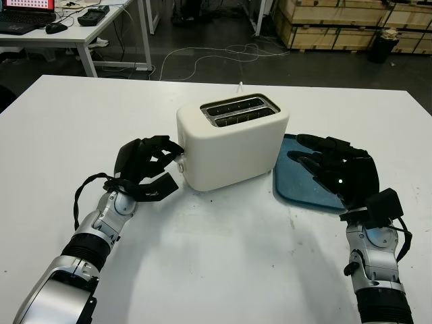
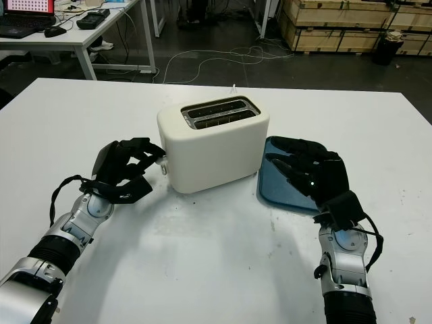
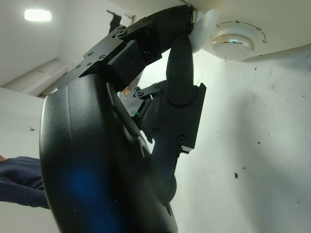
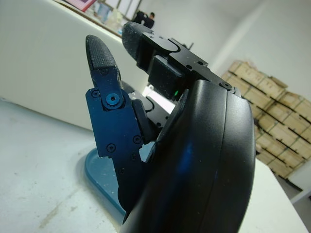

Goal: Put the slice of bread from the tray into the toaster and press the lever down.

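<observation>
Left hand working the toaster's lever; right hand hovering over the blue tray.

The cream toaster [image 1: 233, 140] is standing near the middle of the white table [image 1: 223, 270], with wide bare tabletop lying in front of it and to its left, and the table's far edge running well behind it. The left hand [image 1: 147, 169] is reaching in at the toaster's left end, its fingers [image 3: 181, 63] curling onto the white lever [image 3: 203, 30] beside the numbered dial [image 3: 233, 42]. The right hand [image 1: 334, 170] is hanging over the blue tray [image 1: 297, 185], which is sitting just beside the toaster's right side; its fingers are extending forward, gripping nothing. The slots are looking dark, and whether the bread is sitting inside them cannot be told. Beyond the table, cables are trailing over a dark floor, with a desk and wooden crates behind.
</observation>
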`<state>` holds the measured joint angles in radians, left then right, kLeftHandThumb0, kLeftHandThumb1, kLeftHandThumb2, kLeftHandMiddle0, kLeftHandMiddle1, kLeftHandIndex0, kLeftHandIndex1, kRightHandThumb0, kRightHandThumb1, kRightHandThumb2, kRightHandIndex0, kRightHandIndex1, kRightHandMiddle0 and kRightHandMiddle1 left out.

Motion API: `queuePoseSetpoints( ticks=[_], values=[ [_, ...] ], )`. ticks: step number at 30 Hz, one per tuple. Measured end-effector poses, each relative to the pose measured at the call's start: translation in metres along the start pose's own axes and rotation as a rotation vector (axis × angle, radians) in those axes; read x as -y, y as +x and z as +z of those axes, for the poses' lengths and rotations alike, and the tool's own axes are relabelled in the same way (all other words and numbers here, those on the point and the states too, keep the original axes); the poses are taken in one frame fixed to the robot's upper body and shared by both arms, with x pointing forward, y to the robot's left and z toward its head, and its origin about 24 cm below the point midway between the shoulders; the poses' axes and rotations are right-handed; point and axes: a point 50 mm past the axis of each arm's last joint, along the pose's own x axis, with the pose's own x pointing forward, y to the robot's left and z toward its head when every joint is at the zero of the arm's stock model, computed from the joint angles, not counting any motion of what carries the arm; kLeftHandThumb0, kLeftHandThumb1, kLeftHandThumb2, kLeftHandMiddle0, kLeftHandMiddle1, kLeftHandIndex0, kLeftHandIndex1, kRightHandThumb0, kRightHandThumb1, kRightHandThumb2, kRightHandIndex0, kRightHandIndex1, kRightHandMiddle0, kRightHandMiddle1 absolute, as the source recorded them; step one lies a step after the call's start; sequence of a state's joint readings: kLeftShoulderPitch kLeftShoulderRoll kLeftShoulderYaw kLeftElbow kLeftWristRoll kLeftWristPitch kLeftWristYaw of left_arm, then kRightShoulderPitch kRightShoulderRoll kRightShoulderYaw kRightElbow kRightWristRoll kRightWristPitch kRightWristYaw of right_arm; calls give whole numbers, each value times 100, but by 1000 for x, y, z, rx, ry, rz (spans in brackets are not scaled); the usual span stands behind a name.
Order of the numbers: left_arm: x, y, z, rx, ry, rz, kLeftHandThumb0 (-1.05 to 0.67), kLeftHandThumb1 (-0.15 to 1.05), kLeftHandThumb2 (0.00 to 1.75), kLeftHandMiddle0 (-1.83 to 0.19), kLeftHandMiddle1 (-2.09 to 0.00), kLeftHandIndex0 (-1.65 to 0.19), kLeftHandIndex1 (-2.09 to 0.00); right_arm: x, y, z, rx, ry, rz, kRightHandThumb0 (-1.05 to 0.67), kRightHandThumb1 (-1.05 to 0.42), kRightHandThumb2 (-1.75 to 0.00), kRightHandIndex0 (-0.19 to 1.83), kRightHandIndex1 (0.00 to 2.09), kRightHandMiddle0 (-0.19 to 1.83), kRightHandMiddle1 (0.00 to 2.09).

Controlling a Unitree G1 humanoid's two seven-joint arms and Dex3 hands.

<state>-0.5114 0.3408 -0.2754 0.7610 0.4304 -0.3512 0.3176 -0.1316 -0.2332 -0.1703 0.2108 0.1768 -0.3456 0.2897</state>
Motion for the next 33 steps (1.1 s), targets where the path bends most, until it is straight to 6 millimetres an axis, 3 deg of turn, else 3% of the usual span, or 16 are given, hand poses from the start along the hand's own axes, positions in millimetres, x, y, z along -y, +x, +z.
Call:
queuePoseSetpoints(
  ticks=[8,12,15,23,33],
  values=[
    [-9,-2,7,38,23,11,-25,92,16,-73,-93,-96,-19,0,0,0,0,0,0,-46,-86,0,111,1,103,0],
    [-22,2,17,62,72,-36,-29,92,12,-75,-120,-104,-23,0,0,0,0,0,0,-44,-85,0,111,0,103,0],
    [-29,5,30,96,124,-110,-29,91,8,-78,-127,-107,-26,0,0,0,0,0,0,-43,-86,0,110,0,103,0],
    [-40,12,56,127,315,-232,-29,89,0,-92,-111,-113,-29,0,0,0,0,-1,0,-45,-86,0,110,0,103,0],
    [-44,18,65,139,396,-267,-29,84,0,-100,-110,-120,-27,1,0,0,-3,-1,0,-44,-86,0,110,0,103,0]
  ],
)
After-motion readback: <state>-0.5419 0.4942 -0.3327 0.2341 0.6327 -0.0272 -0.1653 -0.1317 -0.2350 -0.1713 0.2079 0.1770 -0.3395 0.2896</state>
